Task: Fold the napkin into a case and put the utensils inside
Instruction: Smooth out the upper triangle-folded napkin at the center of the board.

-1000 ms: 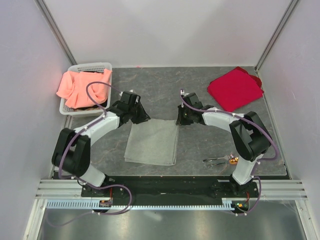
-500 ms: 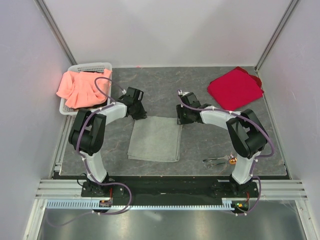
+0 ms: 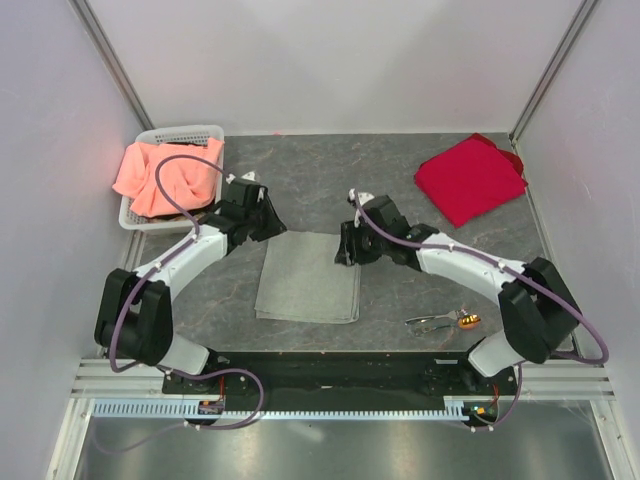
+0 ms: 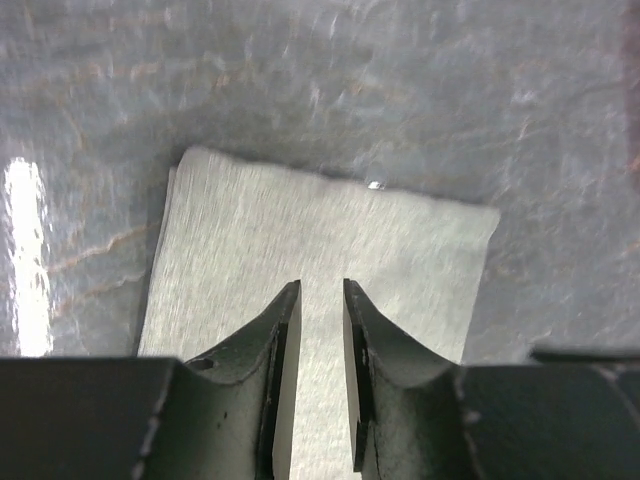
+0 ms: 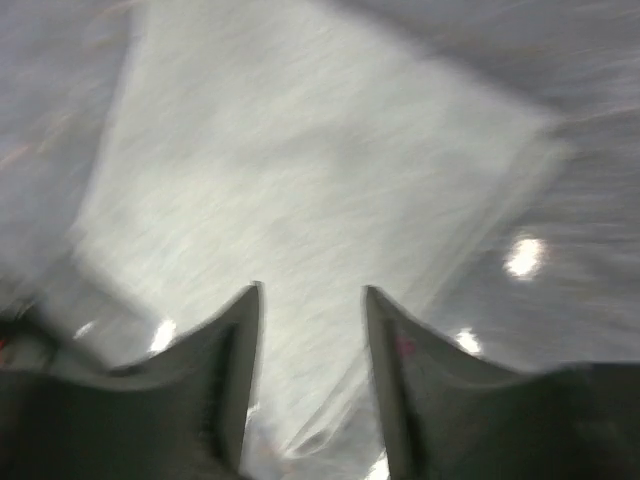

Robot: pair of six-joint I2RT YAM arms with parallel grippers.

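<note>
napkin (image 3: 308, 277): plain grey-green, no pattern, centre of the frame.
tabletop (image 3: 400, 170): dark grey, marbled with pale veins.
red cloth (image 3: 470, 178): bright plain red, upper right.
salmon-orange cloth (image 3: 160, 178): plain, upper left, in a white lattice basket (image 3: 185, 131).
utensils (image 3: 432, 321): silvery, with one orange-brown end, lower right.
my left tool (image 4: 320, 292): black.
my right tool (image 5: 312, 292): black.
my arms (image 3: 190, 256): white and black.

Bare grey stone-look tabletop (image 3: 320, 170) lies open beyond the flat grey-green napkin (image 3: 308, 278); the white plastic basket (image 3: 185, 131) blocks the far left, the folded red cloth (image 3: 470, 178) the far right, silvery utensils (image 3: 440, 321) near right
</note>
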